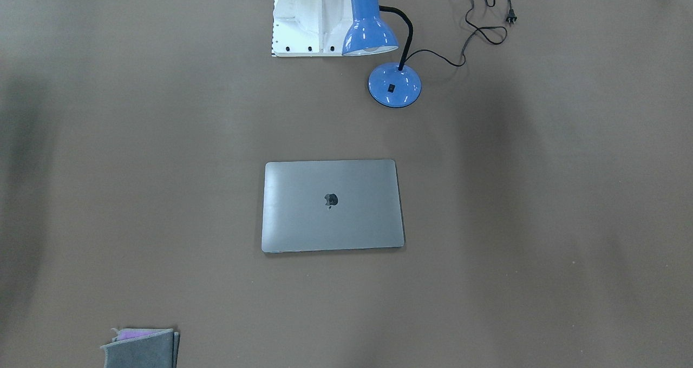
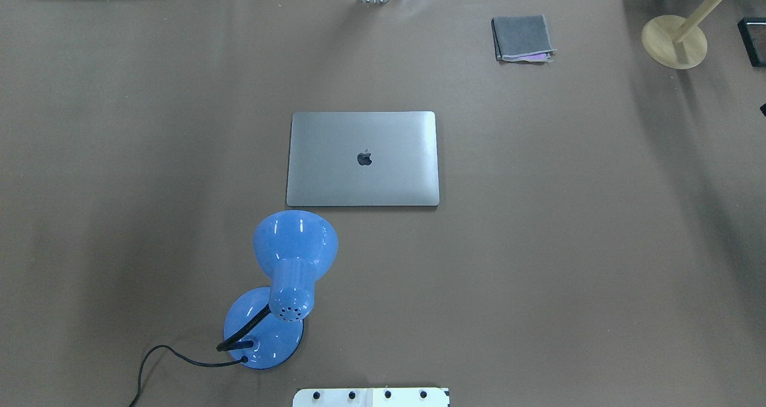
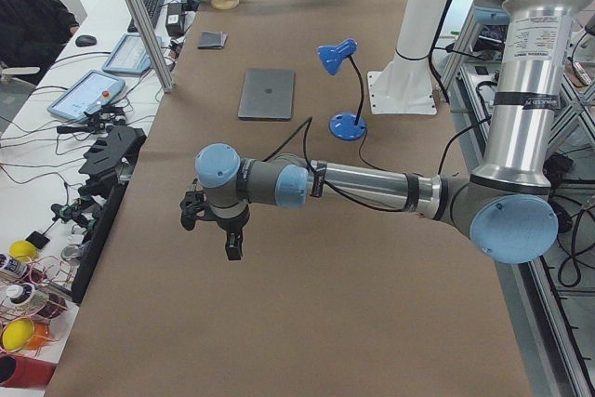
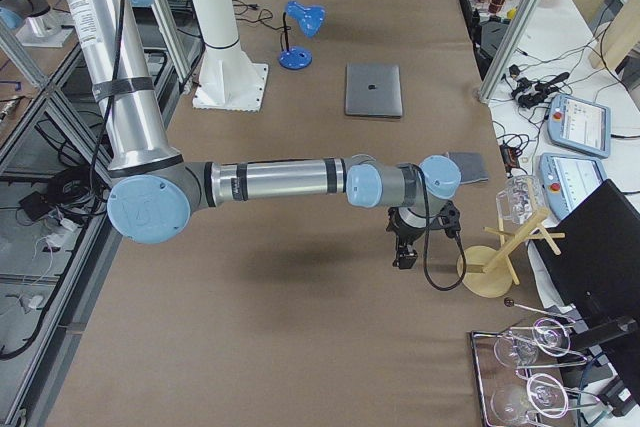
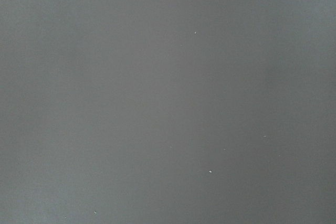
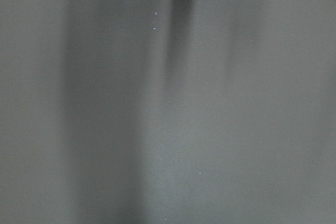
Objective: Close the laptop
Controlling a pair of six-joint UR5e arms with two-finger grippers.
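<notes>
Overhead exterior shows the slim space-grey metal laptop (image 2: 362,158) mid-table, lid flat down, dark logo up. I judge the closing done, and no further move is needed. My left gripper (image 3: 232,248) and right gripper (image 4: 404,260) hang well apart from it; open or closed, I cannot tell.

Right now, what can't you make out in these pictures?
Left gripper: exterior left only, too small to judge open or shut.
Right gripper: exterior right only, same.
Laptop: lid down hides screen and keys, every view.
Wrist views: blurred table surface, nothing else.
</notes>
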